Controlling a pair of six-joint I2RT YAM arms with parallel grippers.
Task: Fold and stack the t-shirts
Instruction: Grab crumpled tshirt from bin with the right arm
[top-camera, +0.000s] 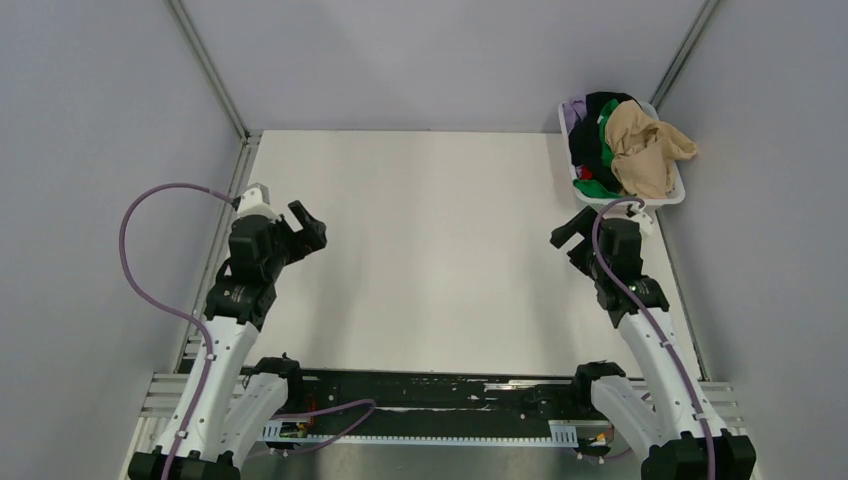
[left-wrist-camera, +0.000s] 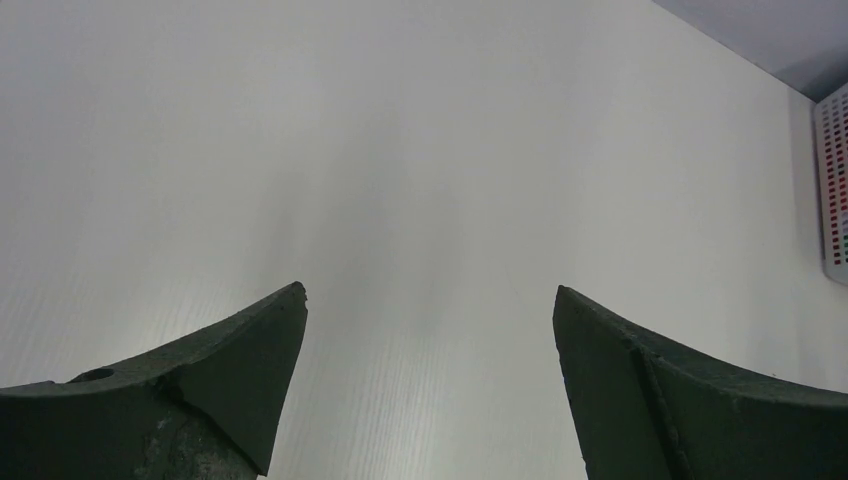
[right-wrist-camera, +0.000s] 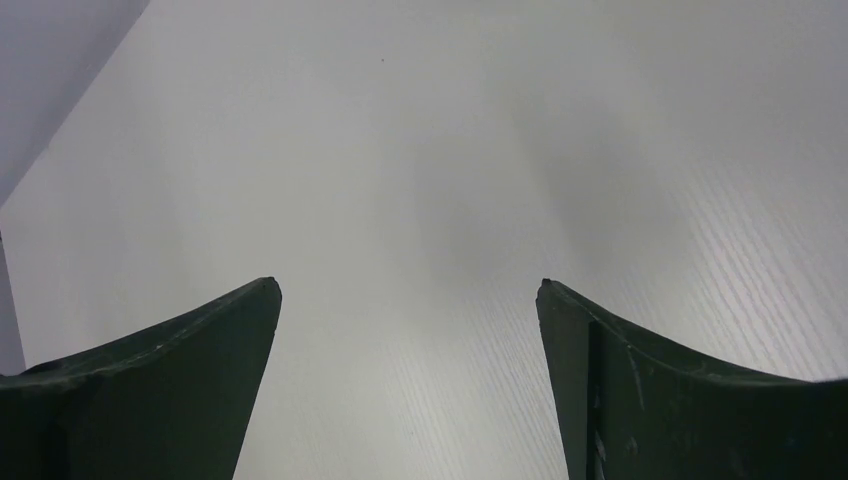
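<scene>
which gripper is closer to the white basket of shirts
Right. The right gripper hovers open just short of the basket's near edge, slightly to its left in the top view. The left gripper is open across the table on the far left side.

Arms: white link shells (top-camera: 228, 352), black joint housings (top-camera: 252, 252)
Cables: purple hose (top-camera: 126, 250) running along each arm
Tool fingers (left-wrist-camera: 200, 380): dark, curved, tapering, scuffed edges
</scene>
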